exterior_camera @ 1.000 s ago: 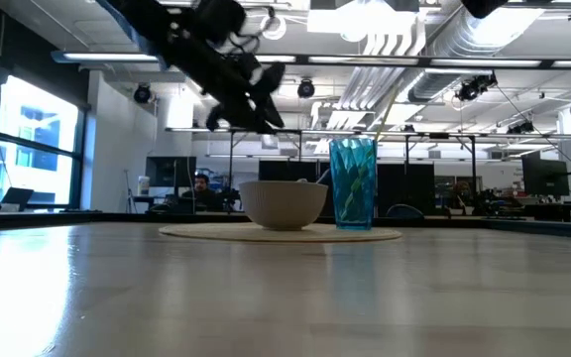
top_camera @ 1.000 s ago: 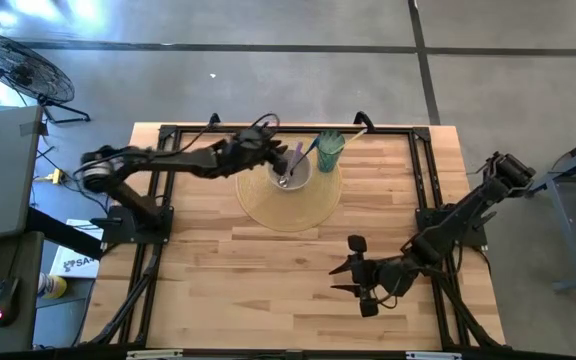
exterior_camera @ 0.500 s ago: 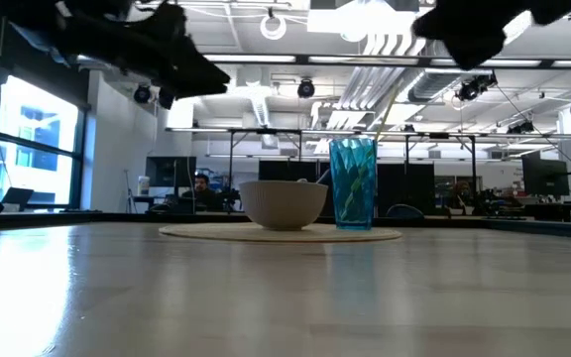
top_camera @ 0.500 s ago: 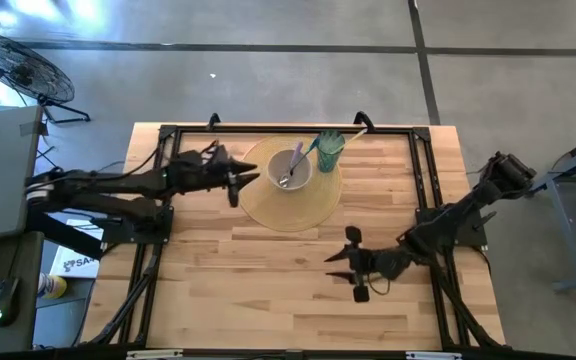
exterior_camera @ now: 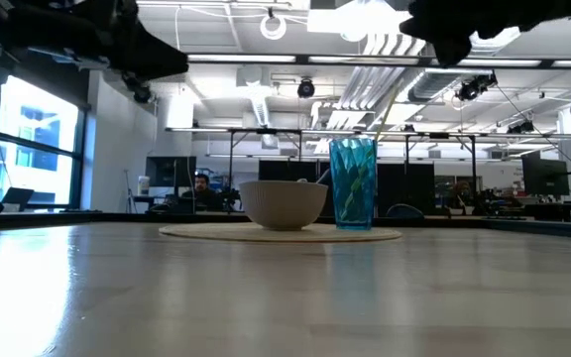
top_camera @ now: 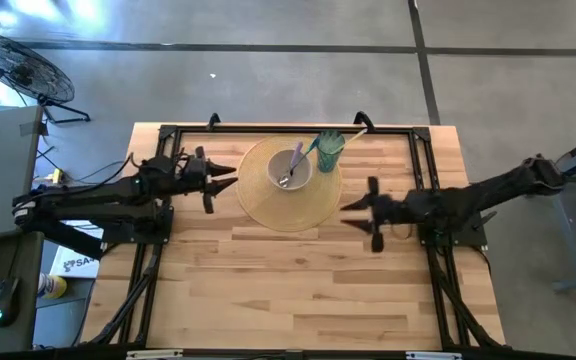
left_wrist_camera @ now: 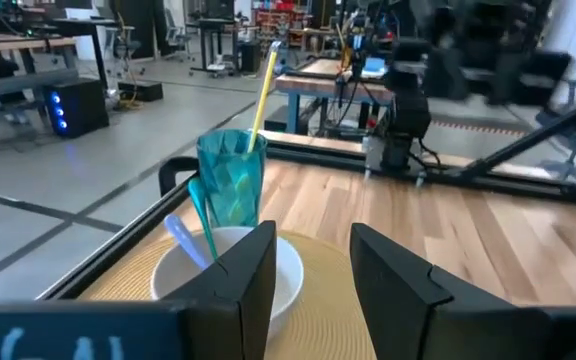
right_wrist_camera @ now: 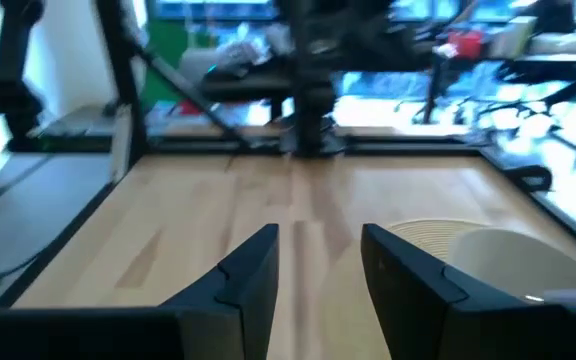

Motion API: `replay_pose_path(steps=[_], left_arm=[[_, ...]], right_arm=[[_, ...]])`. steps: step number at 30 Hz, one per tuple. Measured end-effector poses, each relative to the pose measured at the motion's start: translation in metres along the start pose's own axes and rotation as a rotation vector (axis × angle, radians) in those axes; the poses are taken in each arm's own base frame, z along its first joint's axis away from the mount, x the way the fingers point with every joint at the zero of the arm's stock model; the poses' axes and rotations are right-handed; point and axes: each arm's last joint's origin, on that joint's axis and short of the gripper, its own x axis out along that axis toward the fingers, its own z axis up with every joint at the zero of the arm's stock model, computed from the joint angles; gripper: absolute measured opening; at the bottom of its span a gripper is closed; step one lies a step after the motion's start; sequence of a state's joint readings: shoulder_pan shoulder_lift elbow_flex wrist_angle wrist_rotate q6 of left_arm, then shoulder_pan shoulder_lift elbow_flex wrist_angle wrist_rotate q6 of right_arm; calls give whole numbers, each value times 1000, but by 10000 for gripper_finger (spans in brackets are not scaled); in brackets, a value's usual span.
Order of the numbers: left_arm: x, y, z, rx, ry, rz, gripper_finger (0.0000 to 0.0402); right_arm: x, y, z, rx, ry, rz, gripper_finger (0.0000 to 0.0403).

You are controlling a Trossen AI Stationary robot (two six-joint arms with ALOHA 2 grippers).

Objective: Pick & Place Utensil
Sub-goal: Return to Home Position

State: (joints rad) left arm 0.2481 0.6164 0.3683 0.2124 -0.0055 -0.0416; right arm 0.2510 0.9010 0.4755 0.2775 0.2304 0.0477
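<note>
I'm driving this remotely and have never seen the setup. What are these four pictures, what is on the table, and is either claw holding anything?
It is a two-armed robot at a wooden table. One picture looks straight down from above, one looks level across the tabletop, and two come from cameras on the wrists, past each arm's own dark fingers. On a round brown mat stand a white bowl with a purple spoon in it and a blue cup holding a yellow straw. The left gripper hovers just off the mat on one side, the right gripper on the other. Both are open and hold nothing.
</note>
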Motion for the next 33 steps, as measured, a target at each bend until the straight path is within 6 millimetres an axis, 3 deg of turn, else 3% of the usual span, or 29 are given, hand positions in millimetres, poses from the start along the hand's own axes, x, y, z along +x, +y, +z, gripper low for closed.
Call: replay_pose_path(steps=[9,19,23,33], left_arm=[[-29,-1,-23,39,-46,-79,129],[-47,0,-46,37,-78,-89,129],[-53,-1,-51,30,-87,-110,129],[-57,-1,-69,-6,-112,-168,129]], right_arm=[[-56,-29,-3,71,-205,-95,138],[-102,-34,2,35,-320,-53,132],[-107,-35,-8,58,-324,-33,112],[-86,-32,-65,133,-308,51,50]])
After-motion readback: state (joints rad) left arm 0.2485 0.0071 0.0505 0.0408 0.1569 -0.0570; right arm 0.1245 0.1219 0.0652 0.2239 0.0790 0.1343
